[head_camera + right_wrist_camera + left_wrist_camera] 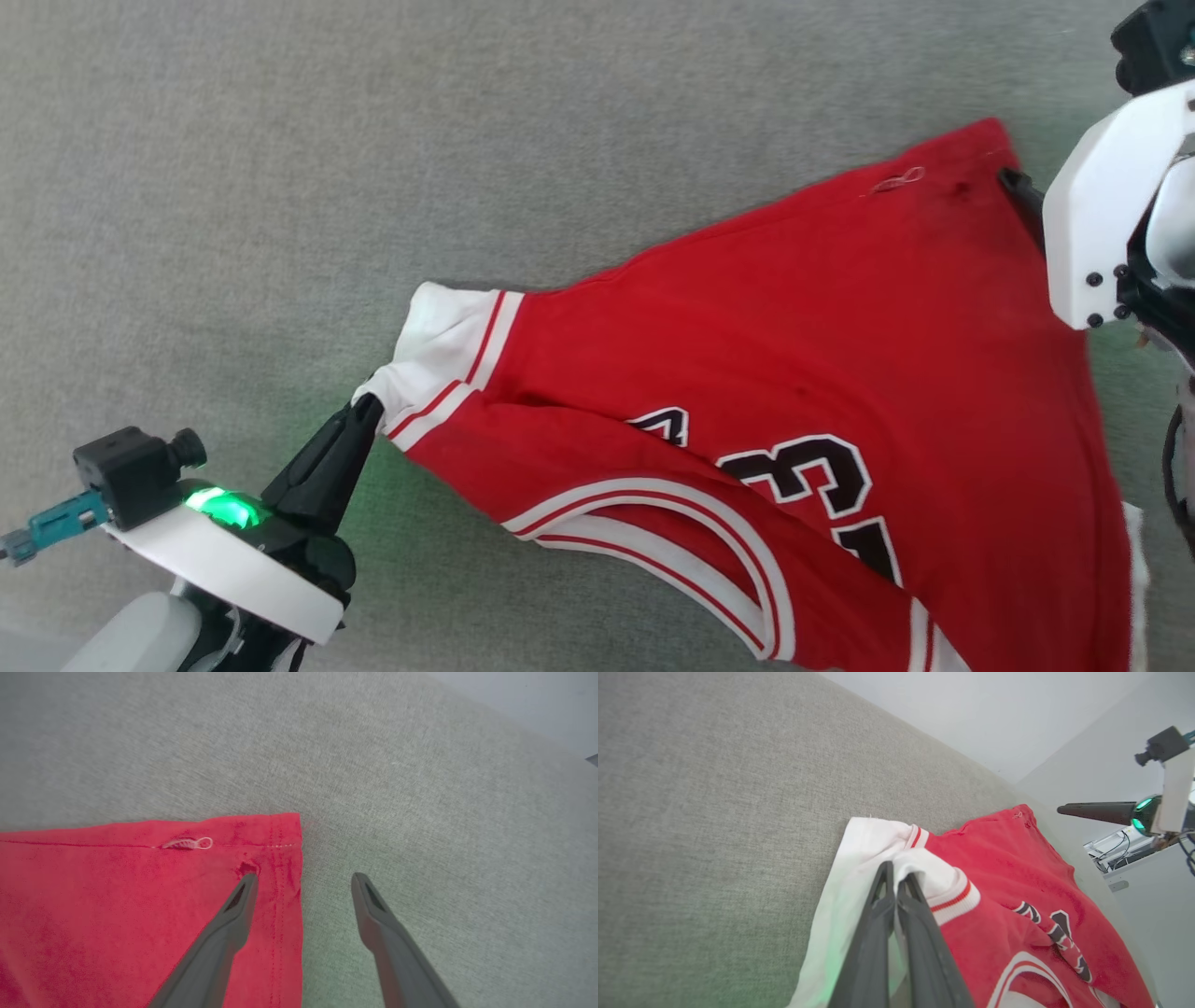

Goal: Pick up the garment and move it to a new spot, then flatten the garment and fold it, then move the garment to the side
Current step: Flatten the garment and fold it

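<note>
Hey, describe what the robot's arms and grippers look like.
The left gripper and right gripper each have two long, tapering dark grey fingers with slotted tips. Behind them sit white angular wrist covers, a glowing green light, a small black camera on a teal bracket, and a black cable.

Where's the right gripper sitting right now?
The right gripper is open at the garment's far right corner, upper right in the head view: one finger over red fabric, the other over the grey surface.

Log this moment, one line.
left tool: shut on sleeve | right tool: open, straddling corner | jersey: lying creased
</note>
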